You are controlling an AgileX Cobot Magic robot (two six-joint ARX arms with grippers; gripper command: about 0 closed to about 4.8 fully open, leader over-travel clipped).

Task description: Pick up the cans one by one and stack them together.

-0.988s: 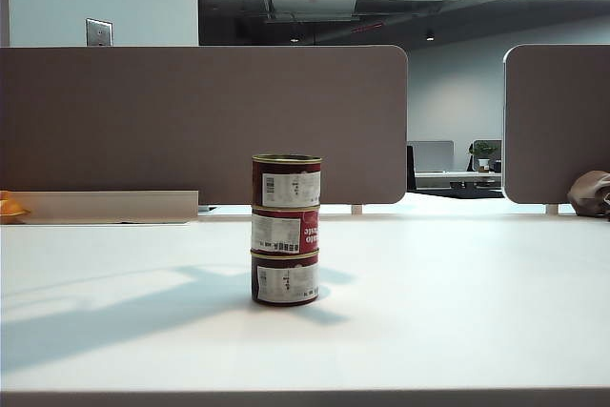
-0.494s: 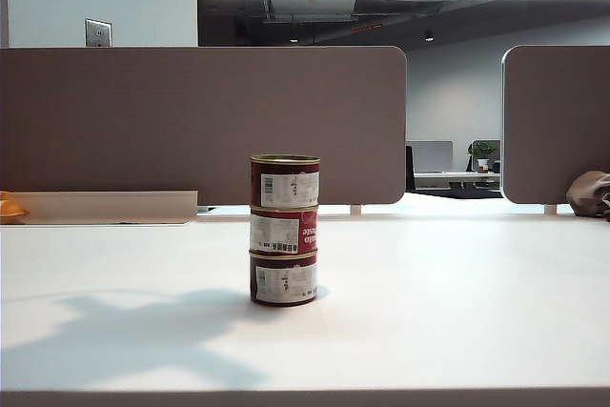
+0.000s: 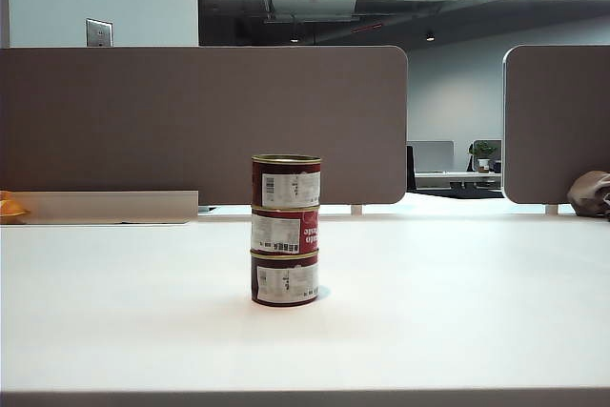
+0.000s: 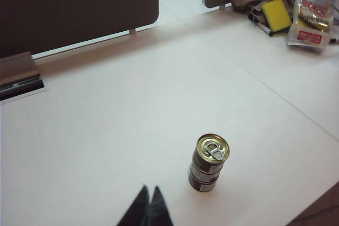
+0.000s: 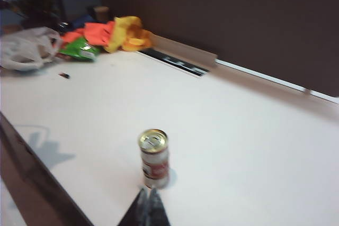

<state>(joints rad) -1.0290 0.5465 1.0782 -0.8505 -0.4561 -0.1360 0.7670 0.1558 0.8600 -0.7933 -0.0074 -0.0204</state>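
In the middle of the white table (image 3: 477, 331) three rigid, smooth-sided cans (image 3: 285, 231) stand stacked, best gripped across their sides, while left gripper (image 4: 149, 205) and right gripper (image 5: 147, 205) hover apart, closed and empty.

L gripper (image 4: 150, 205): my fingers dark, thin, tapered to pts | R gripper (image 5: 148, 206): same dark tapered pair, blurred | no markings legible
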